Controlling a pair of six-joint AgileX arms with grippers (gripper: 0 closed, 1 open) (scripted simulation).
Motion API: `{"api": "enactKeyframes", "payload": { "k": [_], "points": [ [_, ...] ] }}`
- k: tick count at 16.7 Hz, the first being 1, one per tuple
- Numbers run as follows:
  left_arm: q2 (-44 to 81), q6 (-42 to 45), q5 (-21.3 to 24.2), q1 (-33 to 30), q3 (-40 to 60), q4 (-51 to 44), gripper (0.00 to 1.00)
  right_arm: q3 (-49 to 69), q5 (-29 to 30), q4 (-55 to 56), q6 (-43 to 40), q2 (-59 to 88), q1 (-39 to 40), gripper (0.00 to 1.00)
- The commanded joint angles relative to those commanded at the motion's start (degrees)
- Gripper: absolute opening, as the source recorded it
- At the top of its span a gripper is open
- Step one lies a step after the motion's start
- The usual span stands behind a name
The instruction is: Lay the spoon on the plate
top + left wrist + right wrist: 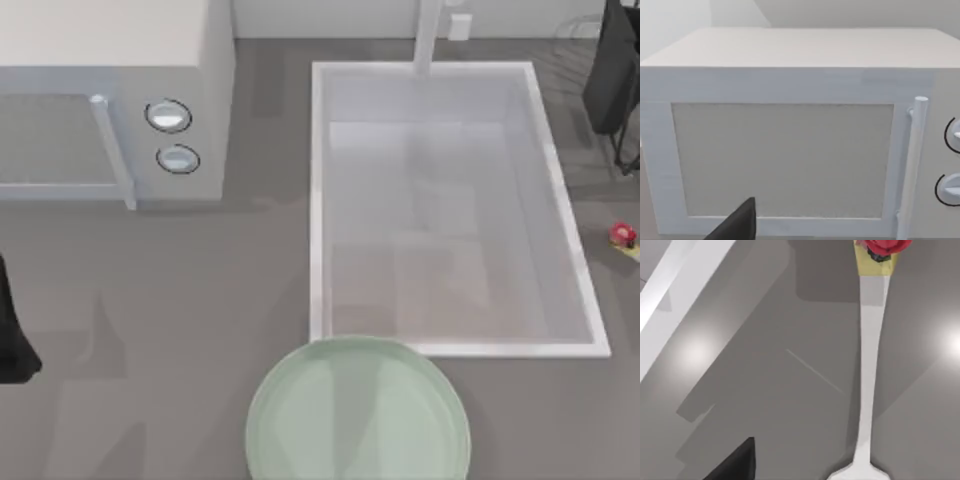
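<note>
The spoon [867, 380] lies flat on the grey counter, with its thin white handle running from a red and yellow knob [882, 246] to the bowl at the frame's edge. In the top view just its red knob [622, 235] shows at the far right edge, right of the sink. The pale green plate [358, 412] sits at the front centre with nothing on it. My right gripper [624, 140] hangs just off the top view's right edge, above the spoon and apart from it. My left arm [12, 340] is parked at the left edge.
A white microwave [110, 100] stands at the back left, its door shut and filling the left wrist view [785, 160]. A white-rimmed sink [445, 215] takes up the middle, between the spoon and the rest of the counter. A tap post [428, 35] rises behind it.
</note>
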Motion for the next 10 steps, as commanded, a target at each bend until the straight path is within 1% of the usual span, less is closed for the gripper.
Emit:
{"api": "enactKeyframes", "payload": {
  "k": [3,8,10],
  "points": [
    [0.0,0.0,0.0,0.0,0.0,0.0,1.0,-2.58,0.02,3.94,0.16,1.64,-0.11,1.0],
    [0.0,0.0,0.0,0.0,0.0,0.0,1.0,-9.77,0.05,16.87,0.22,6.75,-0.12,1.0],
    [0.0,0.0,0.0,0.0,0.0,0.0,1.0,-11.49,0.06,19.57,0.2,8.06,-0.13,1.0]
  ]
}}
